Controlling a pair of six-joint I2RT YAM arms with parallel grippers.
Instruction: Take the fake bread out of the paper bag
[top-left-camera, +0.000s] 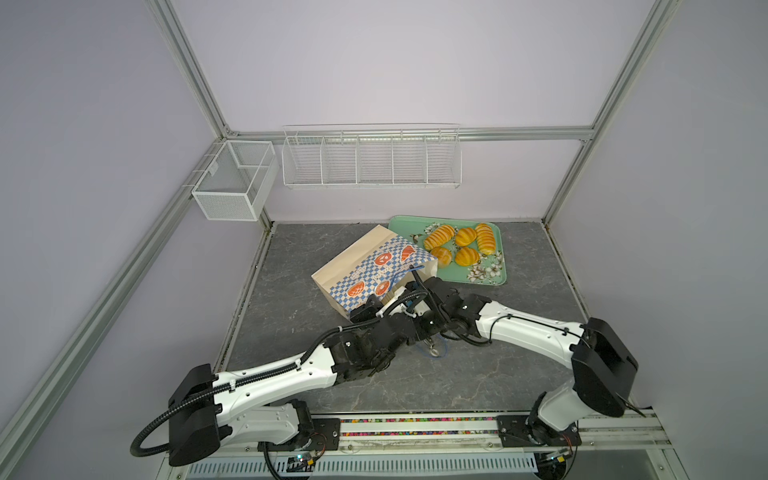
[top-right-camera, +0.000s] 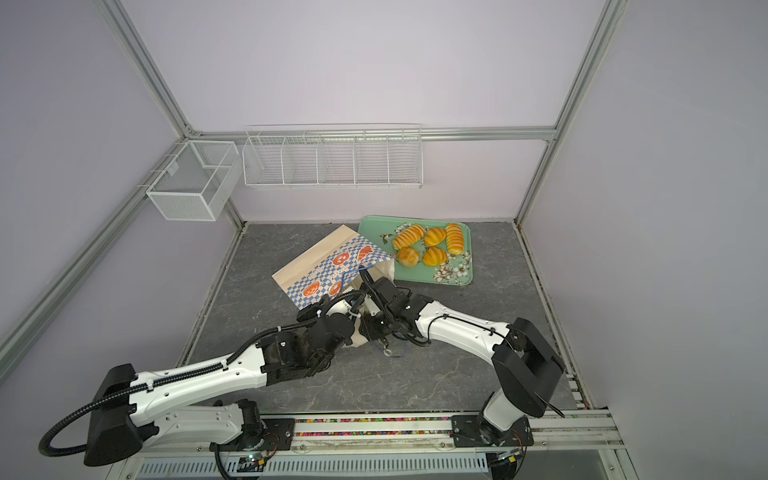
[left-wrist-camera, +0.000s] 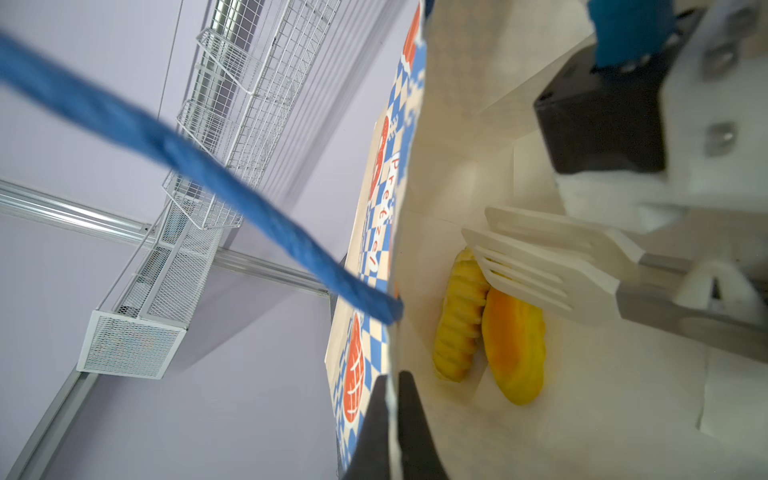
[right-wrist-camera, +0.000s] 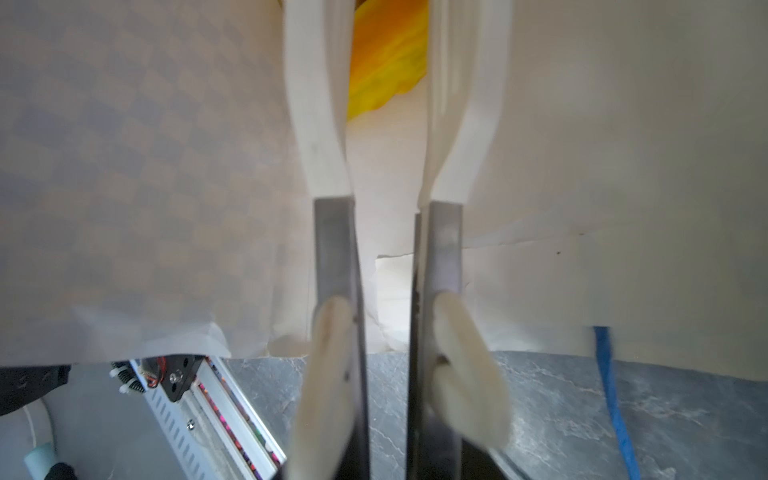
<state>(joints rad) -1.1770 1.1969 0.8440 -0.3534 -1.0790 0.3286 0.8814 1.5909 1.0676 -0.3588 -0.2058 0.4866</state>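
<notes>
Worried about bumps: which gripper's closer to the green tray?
Right. Right gripper holds tongs inside the paper bag beside the tray; left gripper pinches the bag's rim, farther off.

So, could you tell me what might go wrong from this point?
The tongs hover over two side-by-side fake breads in the paper bag; they may pinch both or slip.
The left gripper pinches only the bag's thin rim; it could tear.
A blue cord handle hangs beside the tongs; it might snag on withdrawal.
</notes>
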